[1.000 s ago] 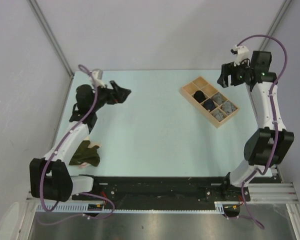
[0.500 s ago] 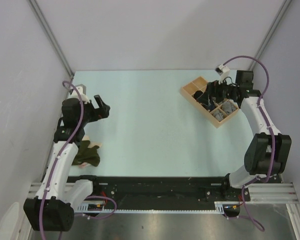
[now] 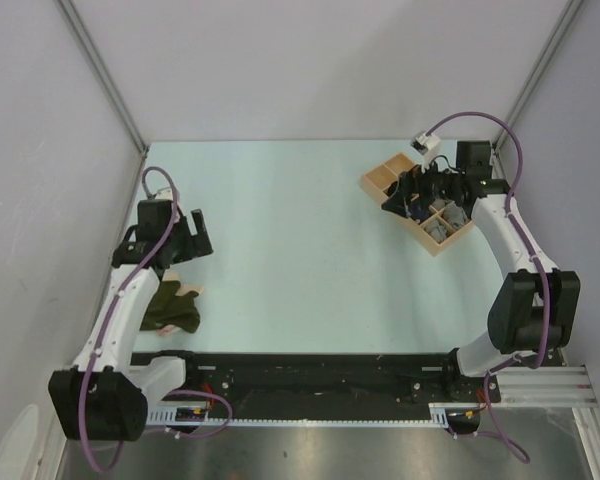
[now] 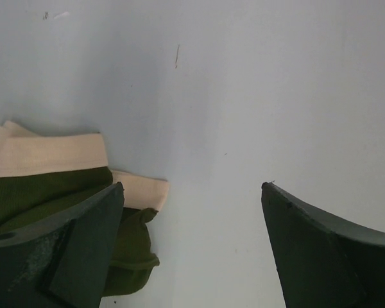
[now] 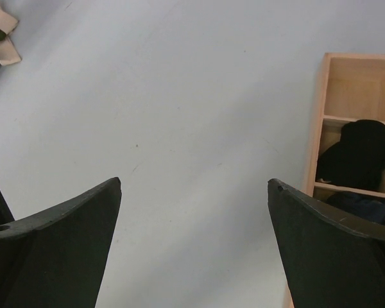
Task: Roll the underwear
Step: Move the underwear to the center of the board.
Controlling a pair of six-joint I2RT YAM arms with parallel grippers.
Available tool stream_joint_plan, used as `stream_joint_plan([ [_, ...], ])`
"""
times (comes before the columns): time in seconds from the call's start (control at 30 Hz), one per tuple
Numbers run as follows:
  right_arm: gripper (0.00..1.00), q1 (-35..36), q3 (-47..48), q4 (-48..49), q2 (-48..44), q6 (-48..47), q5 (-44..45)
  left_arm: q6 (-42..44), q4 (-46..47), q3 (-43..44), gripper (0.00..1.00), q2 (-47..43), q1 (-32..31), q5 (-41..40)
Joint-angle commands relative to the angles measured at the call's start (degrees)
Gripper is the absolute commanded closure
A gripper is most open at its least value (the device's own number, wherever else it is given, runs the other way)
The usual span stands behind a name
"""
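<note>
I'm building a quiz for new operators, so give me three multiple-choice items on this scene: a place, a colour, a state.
1. Where on the table does the olive underwear lie? A) far right B) near left C) centre
2. What colour is the cloth under it? A) red B) pale beige C) bright blue
3. How is the left gripper? A) open, empty B) shut on cloth C) shut, empty
1 B: it sits at the near left edge. 2 B: beige bands show beneath the olive. 3 A: its fingers stand wide apart, nothing between them.
</note>
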Motion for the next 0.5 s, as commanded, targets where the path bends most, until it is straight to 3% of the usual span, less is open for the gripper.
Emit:
stream_joint_plan([
  [0.0,0.00,1.6,0.4,-1.1,-2.4,-2.1,-1.0,-0.7,-10.1,6.2,0.11,7.3,-2.5,-5.4],
  [0.2,0.00,1.7,0.4,-1.7,-1.9,-2.6,-2.1,-3.0,-18.0,8.1,0.20,19.9,-11.9,-16.9],
  [0.3,0.00,2.1,0.4,-2.0,-1.5,-2.8,-2.9,-5.0,-19.6,8.5,0.25,23.8,-12.8,-21.0],
  [0.47,0.00,2.6,0.4,-2.3,-1.2,-3.3,-3.0,-4.6,-20.1,8.4,0.25,28.2,-12.8,-23.2],
])
